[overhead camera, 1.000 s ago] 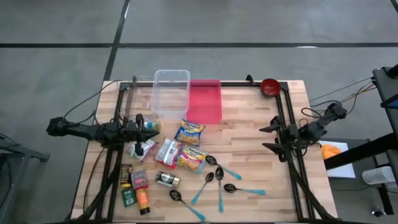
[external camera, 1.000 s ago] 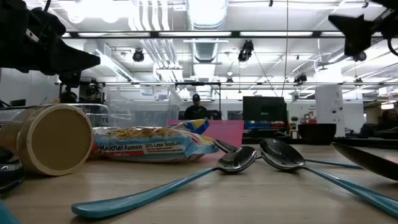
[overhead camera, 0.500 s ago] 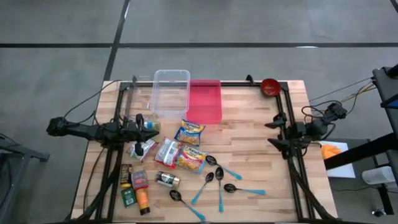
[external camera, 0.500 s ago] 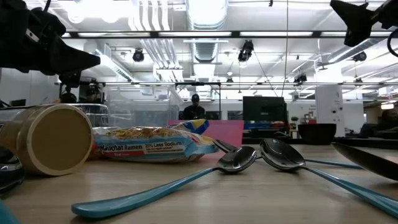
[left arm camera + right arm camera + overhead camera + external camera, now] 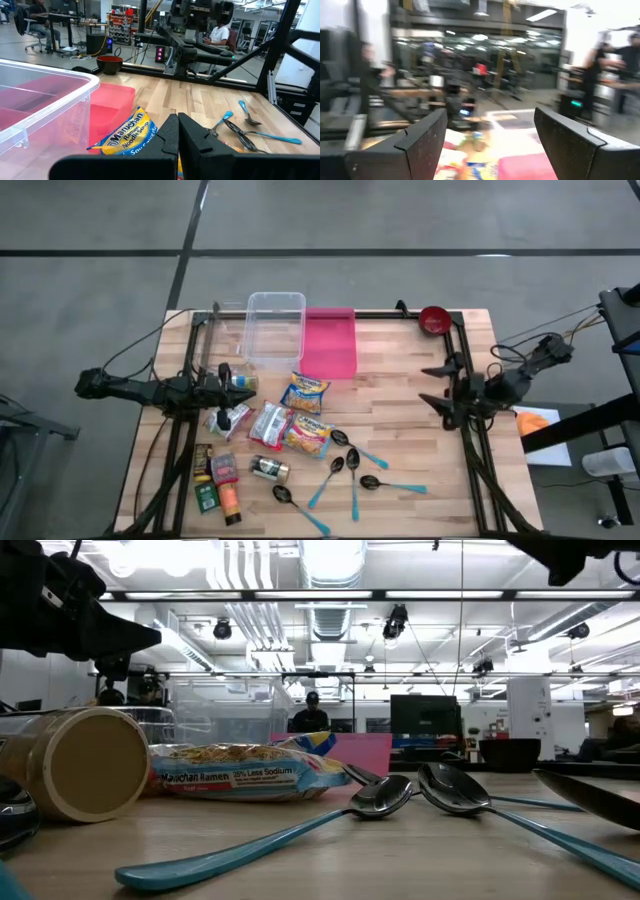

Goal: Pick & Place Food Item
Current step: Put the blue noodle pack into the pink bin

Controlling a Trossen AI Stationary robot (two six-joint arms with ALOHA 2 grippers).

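Note:
Several food items lie mid-table: a yellow-blue noodle packet [image 5: 305, 392] [image 5: 127, 136], two more packets [image 5: 308, 435] [image 5: 270, 423] and a can [image 5: 268, 469] on its side [image 5: 85, 762]. My left gripper [image 5: 250, 383] [image 5: 177, 134] is shut, level, just left of the packets and touching nothing. My right gripper [image 5: 433, 386] [image 5: 495, 145] hangs open above the table's right side, well clear of the food, with nothing between its fingers.
A clear bin [image 5: 274, 328] and a pink bin [image 5: 330, 342] stand at the far edge, with a red bowl [image 5: 433, 319] at the far right. Teal-handled spoons [image 5: 352, 470] lie near the front. Small bottles and packs [image 5: 217, 480] sit front left. People are in the room behind.
My right gripper has risen, leaving most of the low view at the top, has shifted a little toward the far edge and has rolled about its own axis. It has stayed open.

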